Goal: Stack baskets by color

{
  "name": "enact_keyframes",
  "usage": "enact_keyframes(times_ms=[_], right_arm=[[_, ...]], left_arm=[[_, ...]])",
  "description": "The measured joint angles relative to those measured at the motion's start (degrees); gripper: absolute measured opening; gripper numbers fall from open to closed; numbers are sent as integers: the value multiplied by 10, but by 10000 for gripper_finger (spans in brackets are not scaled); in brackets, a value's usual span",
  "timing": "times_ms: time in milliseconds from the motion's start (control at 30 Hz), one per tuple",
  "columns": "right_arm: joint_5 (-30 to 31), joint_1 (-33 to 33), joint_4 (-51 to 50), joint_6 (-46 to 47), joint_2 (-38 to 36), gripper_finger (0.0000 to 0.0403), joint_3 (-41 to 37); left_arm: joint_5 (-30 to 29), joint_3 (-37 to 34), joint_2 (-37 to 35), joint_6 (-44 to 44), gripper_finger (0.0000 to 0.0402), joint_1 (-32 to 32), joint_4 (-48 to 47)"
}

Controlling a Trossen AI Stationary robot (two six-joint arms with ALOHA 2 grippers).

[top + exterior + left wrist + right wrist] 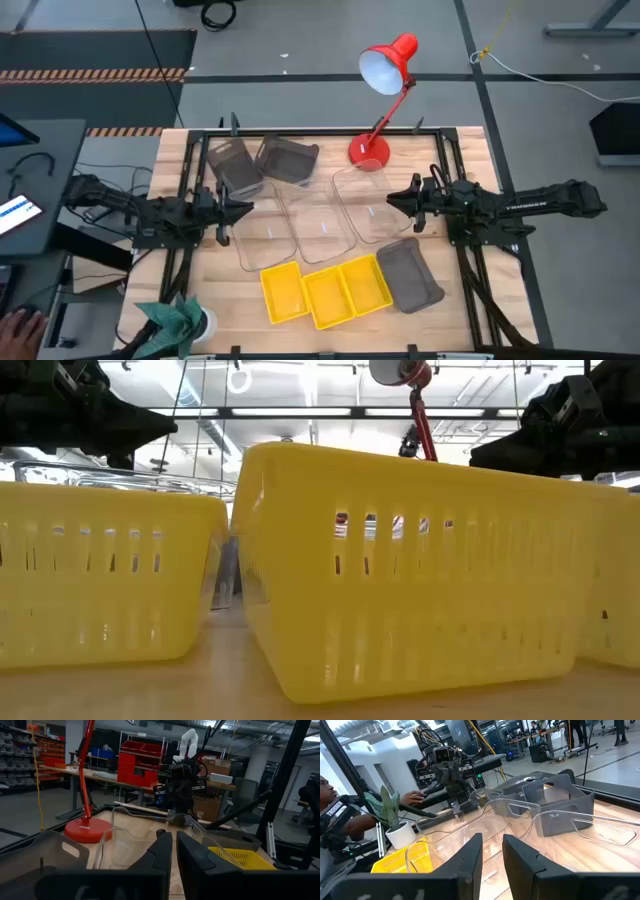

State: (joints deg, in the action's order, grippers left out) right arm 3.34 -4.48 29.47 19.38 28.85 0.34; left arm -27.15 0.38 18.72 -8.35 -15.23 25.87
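My left gripper point(243, 210) hovers above the table point(460, 320) with fingers nearly pressed together, holding nothing. My right gripper point(392, 201) faces it, fingers slightly parted on nothing. Between the two lie three clear baskets point(318, 217), their edges hard to trace. On the near side of both grippers, three yellow baskets point(325, 291) sit in a row with one grey basket point(409, 274) beside them. Beyond my left gripper stand two more grey baskets point(262, 162). A red lamp point(385, 80) stands farther back.
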Motion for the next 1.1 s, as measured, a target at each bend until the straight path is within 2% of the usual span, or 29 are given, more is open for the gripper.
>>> enact_keyframes(times_ms=[1100], right_arm=[[0, 0, 0, 0, 0, 81, 0]], left_arm=[[0, 0, 0, 0, 35, 0, 0]])
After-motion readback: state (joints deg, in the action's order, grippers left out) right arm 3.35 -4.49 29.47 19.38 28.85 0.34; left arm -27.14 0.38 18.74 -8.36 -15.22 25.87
